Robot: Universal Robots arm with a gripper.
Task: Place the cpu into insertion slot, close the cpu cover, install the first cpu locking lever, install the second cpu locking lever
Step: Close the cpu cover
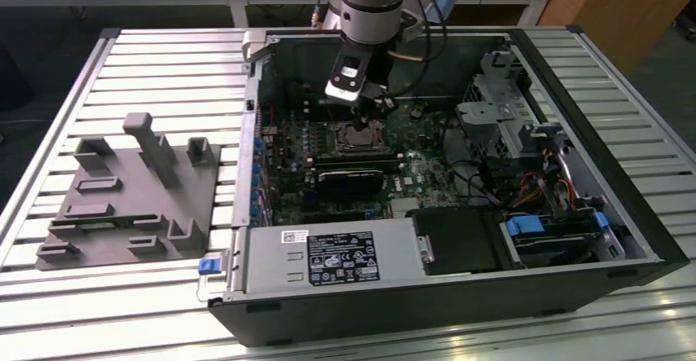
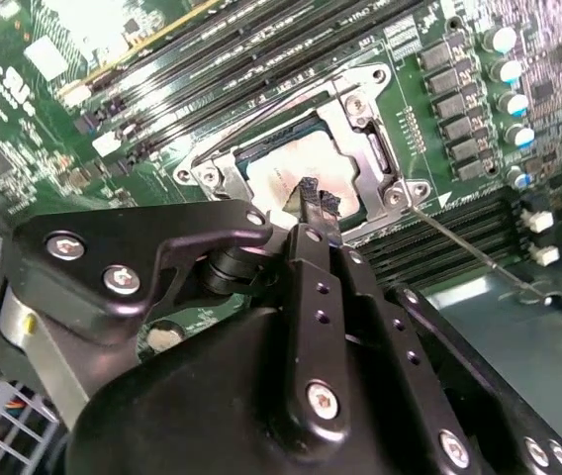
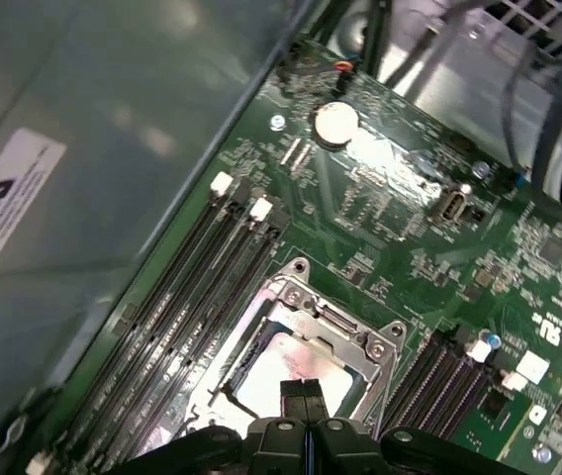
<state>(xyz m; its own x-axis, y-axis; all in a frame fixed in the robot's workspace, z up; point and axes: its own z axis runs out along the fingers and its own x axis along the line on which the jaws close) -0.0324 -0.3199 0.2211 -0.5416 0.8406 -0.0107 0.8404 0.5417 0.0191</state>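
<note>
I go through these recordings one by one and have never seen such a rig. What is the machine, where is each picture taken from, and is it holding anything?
The machine is a single robot arm with a two-fingered gripper. It reaches down into an open computer case that lies on a slatted metal table.

The exterior view looks at the whole scene from off the arm. Both wrist views come from cameras riding on the arm, looking past the gripper at the green circuit board.

At the exterior view's left a grey holder block stands on the table.

Inside the case, the cpu sits in the insertion slot, with the cpu cover lying down around it. The gripper is shut just above the chip and seems to hold nothing.
</note>
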